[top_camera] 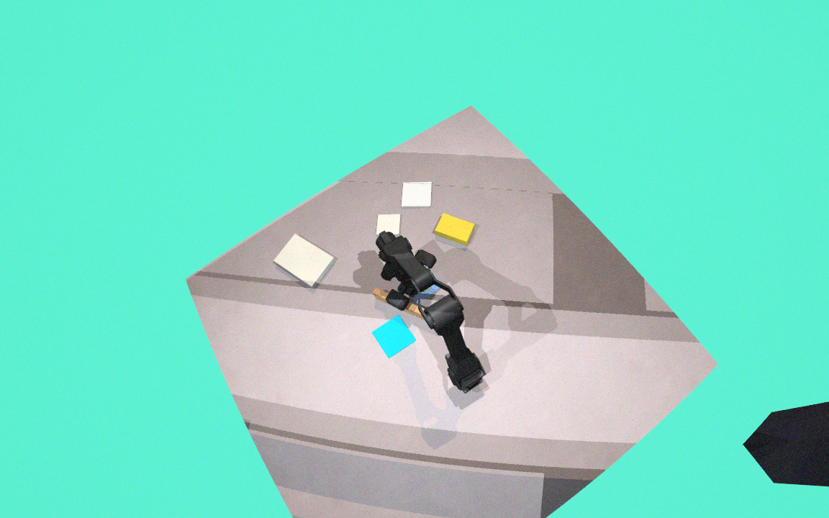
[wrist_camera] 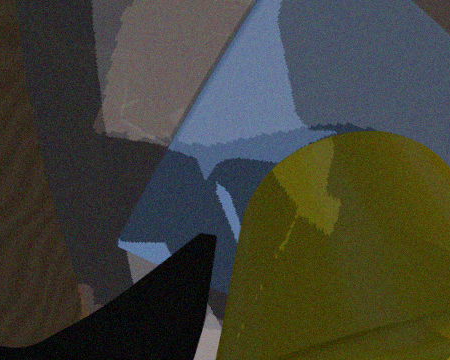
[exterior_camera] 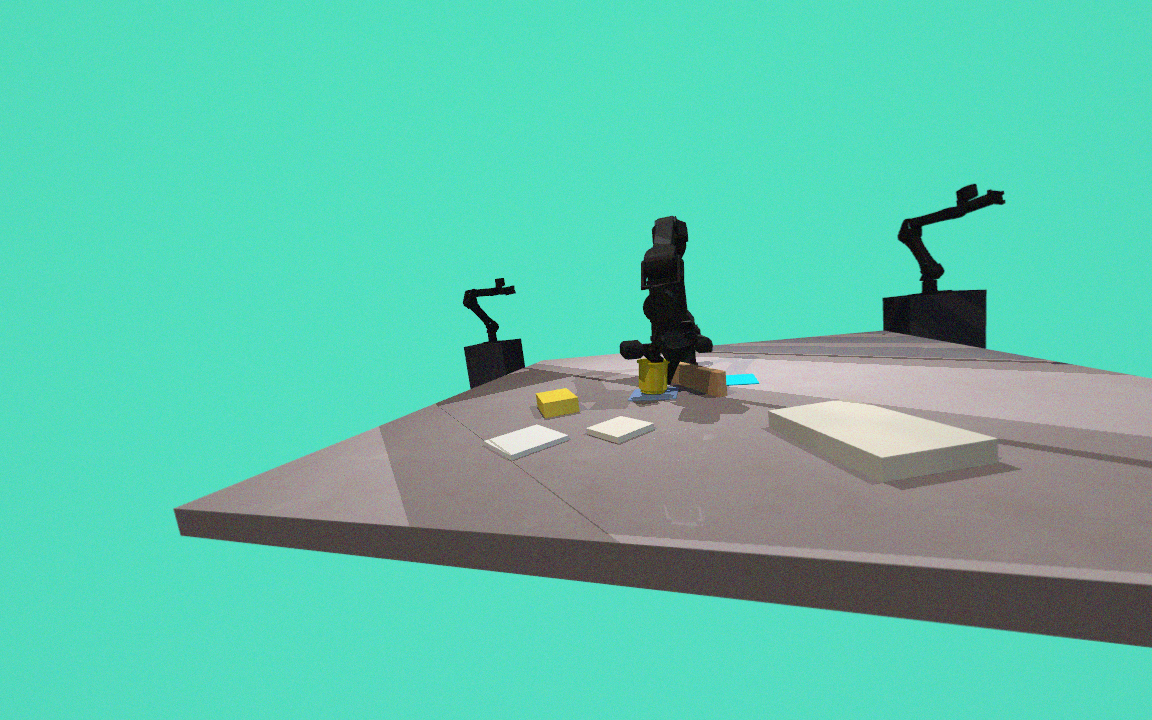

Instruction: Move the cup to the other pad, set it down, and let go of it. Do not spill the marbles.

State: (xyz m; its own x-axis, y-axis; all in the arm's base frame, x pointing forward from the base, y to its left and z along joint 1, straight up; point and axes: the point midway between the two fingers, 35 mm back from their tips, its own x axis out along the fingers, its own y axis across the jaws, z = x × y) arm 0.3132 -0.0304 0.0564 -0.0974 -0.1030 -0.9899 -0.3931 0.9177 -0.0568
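Note:
The yellow cup (exterior_camera: 652, 376) (wrist_camera: 345, 250) stands upright on the pale blue pad (exterior_camera: 652, 394) (wrist_camera: 245, 100) (top_camera: 428, 293); in the top view the arm hides it, and its marbles are out of sight. My gripper (exterior_camera: 654, 358) (wrist_camera: 232, 240) is down at the cup's rim, not yet shut on the cup's wall. One black finger shows just outside the wall in the wrist view; the other is hidden behind the cup. The cyan pad (top_camera: 393, 335) (exterior_camera: 741, 379) lies beyond the wooden block (top_camera: 382, 296) (exterior_camera: 702, 378) (wrist_camera: 150, 70), which lies between the two pads.
A yellow block (top_camera: 454, 228) (exterior_camera: 556, 402), two flat white tiles (top_camera: 416, 193) (top_camera: 388, 223) and a large cream slab (top_camera: 304, 259) (exterior_camera: 880, 437) lie on the table. Two other arms on black pedestals (exterior_camera: 492, 358) (exterior_camera: 934, 313) stand beyond the table's far edges.

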